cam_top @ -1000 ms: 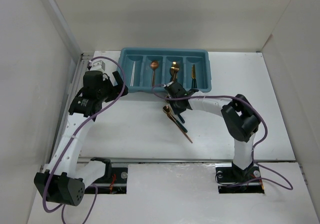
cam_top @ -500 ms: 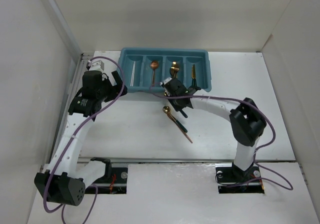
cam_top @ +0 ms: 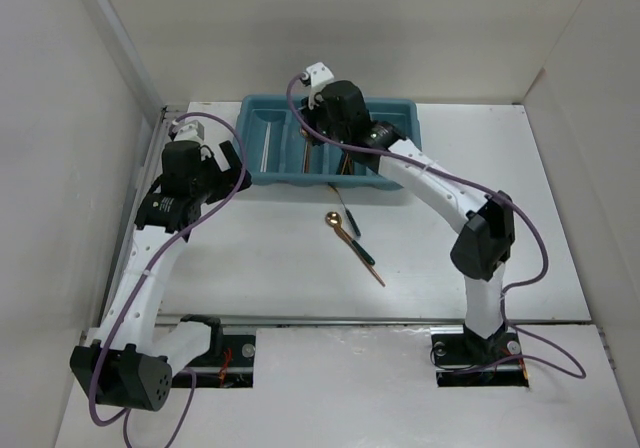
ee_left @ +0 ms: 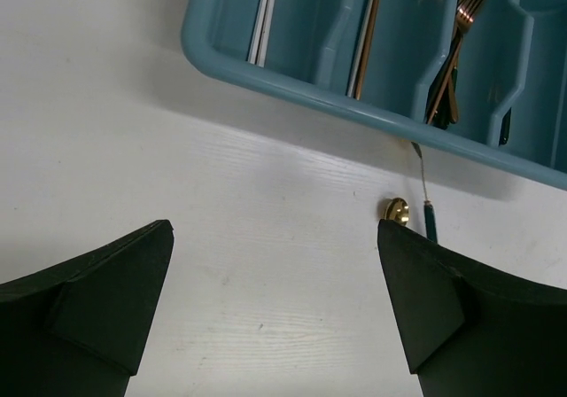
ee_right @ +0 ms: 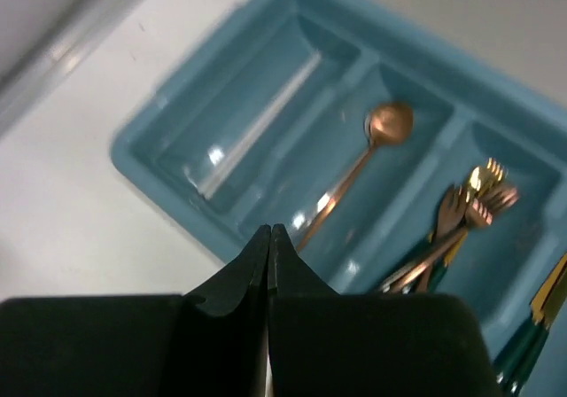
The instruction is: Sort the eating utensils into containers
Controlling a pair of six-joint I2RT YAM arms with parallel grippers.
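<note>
the teal tray (cam_top: 275, 176) sits at the far side of the table (cam_top: 500, 168), the right gripper (ee_right: 269, 237) hanging over it pressed together with nothing seen between, the left gripper (ee_left: 273, 226) spread wide beside it, and the loose spoon (cam_top: 333, 220) before the tray looks light, stiff, slick: pinch mid-handle.

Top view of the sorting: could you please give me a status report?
Left fingers open, beside tray. Right fingers shut over tray, nothing seen held. Spoon and other utensils on table, unsorted. Nothing blocking.
</note>
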